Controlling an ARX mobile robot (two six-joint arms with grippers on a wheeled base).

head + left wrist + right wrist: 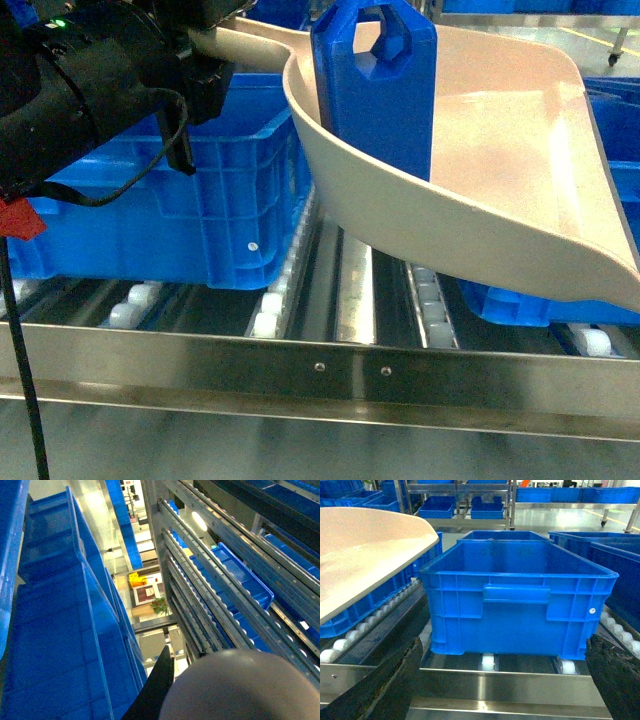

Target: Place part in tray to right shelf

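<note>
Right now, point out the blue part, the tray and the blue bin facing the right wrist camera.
blue part point(385, 110), head view, front face.
tray point(520, 150), head view, bare inner floor.
blue bin point(515, 615), right wrist view, front wall.

Blue part point(375, 90) stands upright in tilted beige tray point(520, 170) above rollers point(270, 310).

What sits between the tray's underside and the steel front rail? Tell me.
In the head view, below the tray and behind the steel front rail lie the shelf's roller tracks, with a blue crate on them at left.
</note>
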